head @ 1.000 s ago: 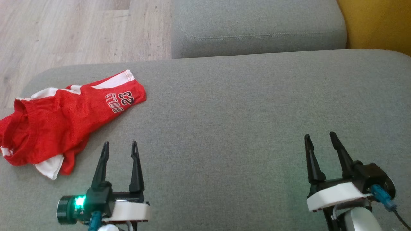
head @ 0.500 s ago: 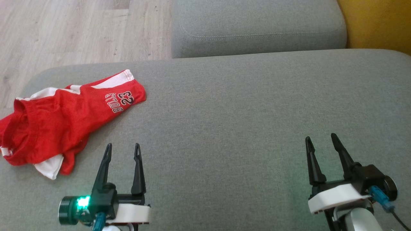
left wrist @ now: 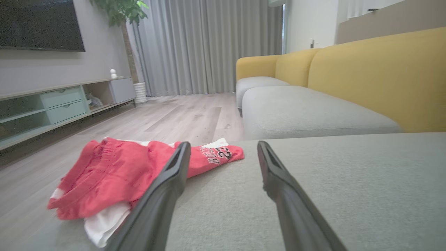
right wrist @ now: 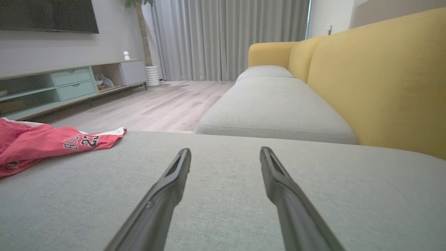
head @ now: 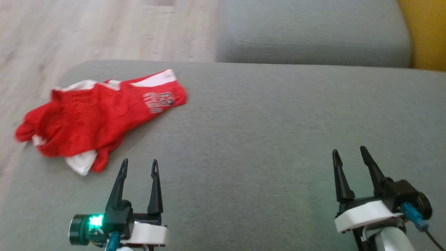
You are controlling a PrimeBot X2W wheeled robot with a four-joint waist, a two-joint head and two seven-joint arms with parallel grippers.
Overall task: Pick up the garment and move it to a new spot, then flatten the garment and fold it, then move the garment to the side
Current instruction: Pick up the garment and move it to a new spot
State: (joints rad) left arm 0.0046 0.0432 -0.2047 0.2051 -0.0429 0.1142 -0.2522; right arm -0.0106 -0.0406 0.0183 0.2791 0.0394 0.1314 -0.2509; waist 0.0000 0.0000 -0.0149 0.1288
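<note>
The garment (head: 101, 115) is a pair of red shorts with white trim and printed lettering, lying crumpled near the left end of the grey sofa seat (head: 264, 132). It also appears in the left wrist view (left wrist: 132, 170) and at the left edge of the right wrist view (right wrist: 45, 143). My left gripper (head: 139, 164) hovers open just right of and nearer than the garment, nothing between its fingers. My right gripper (head: 349, 152) is open and empty over bare cushion at the lower right.
A second grey seat cushion (head: 313, 35) lies beyond the one in front of me, with a yellow backrest (head: 428, 35) to the right. Wooden floor (head: 87, 31) runs past the sofa's left edge. A low TV cabinet (left wrist: 59, 104) stands across the room.
The whole head view has shifted, so the camera turned left; the garment now sits further right in the picture. Both grippers stay open in much the same places.
</note>
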